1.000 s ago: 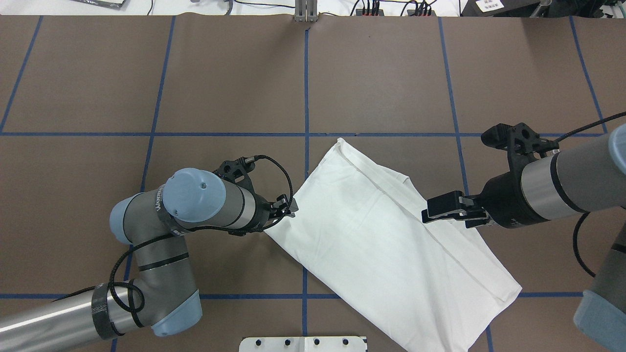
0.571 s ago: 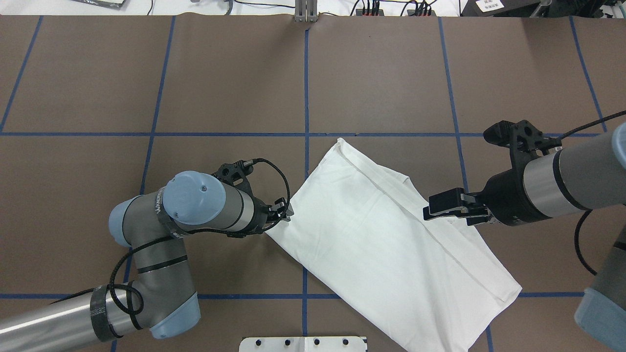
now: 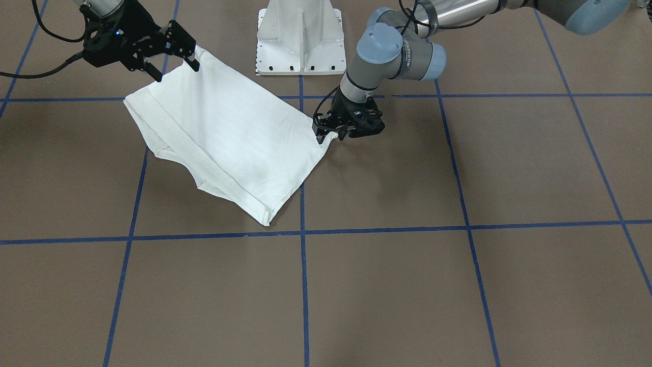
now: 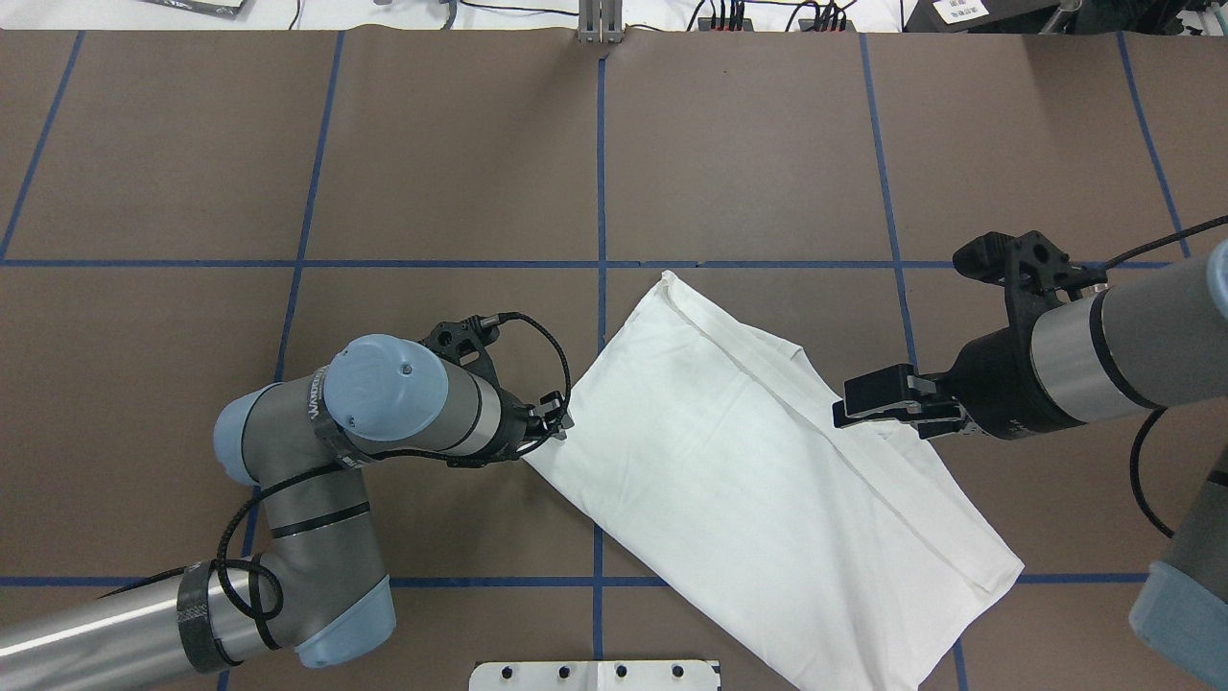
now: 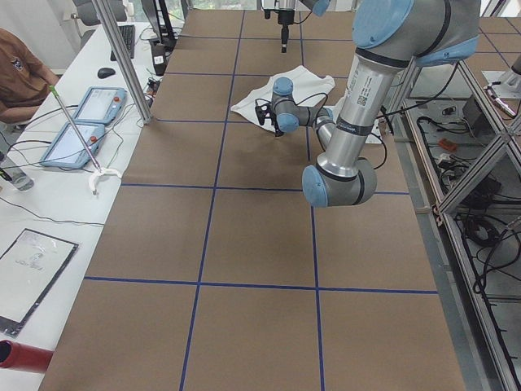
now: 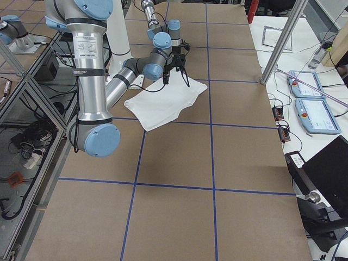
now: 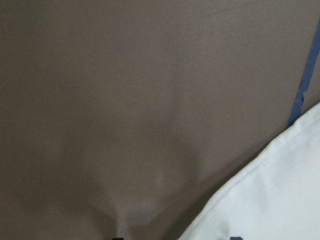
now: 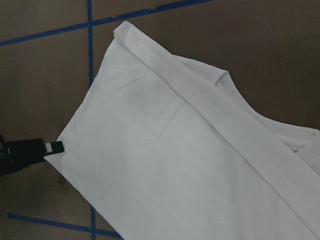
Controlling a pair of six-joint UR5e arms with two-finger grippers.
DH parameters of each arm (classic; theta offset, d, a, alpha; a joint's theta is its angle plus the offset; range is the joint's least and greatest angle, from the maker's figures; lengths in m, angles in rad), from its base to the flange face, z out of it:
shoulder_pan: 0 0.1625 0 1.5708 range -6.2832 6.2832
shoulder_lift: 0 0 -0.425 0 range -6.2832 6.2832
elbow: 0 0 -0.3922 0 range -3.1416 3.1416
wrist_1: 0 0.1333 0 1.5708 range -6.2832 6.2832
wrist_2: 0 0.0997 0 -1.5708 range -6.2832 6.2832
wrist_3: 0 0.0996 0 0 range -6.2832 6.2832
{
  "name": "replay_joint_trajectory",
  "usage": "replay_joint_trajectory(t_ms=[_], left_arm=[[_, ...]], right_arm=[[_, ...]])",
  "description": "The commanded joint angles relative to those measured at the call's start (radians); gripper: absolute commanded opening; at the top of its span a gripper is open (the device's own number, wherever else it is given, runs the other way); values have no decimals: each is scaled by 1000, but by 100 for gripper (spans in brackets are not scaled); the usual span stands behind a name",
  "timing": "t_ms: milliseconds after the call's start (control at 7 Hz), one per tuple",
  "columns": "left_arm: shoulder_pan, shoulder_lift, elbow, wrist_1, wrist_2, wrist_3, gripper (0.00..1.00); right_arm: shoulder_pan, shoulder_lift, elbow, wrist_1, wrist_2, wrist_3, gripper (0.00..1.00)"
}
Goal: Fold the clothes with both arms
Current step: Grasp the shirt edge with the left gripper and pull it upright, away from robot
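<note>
The folded white shirt lies flat on the worktop, just right of centre, with its long axis slanting from far-centre to near-right. The left end effector sits at the left corner of the shirt, jaws well apart astride the hem and seemingly not clamped. The right end effector, spread wide, hovers over the opposite long edge. Each arm is nearest its own side.

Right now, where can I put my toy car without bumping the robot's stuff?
Past the blue tape line beyond the shirt, the far table squares are bare. Near the robot it's crowded: left gripper and right gripper are at the shirt's edges.
</note>
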Motion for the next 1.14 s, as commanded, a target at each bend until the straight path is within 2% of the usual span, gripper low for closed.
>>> replay_joint_trajectory(t_ms=[0, 143, 571, 857, 1000], left_arm=[[6, -1, -5, 8, -3, -1, 14], [6, 9, -39, 9, -5, -1, 0], [-19, 9, -133, 126, -26, -1, 0], [-112, 8, -95, 144, -25, 26, 0], [-158, -3, -43, 143, -25, 99, 0]], right_arm=[[2, -2, 0, 0, 0, 0, 100], [2, 0, -2, 0, 0, 0, 100], [5, -2, -9, 0, -6, 0, 100], [8, 0, -21, 0, -14, 0, 100], [7, 3, -25, 0, -15, 2, 100]])
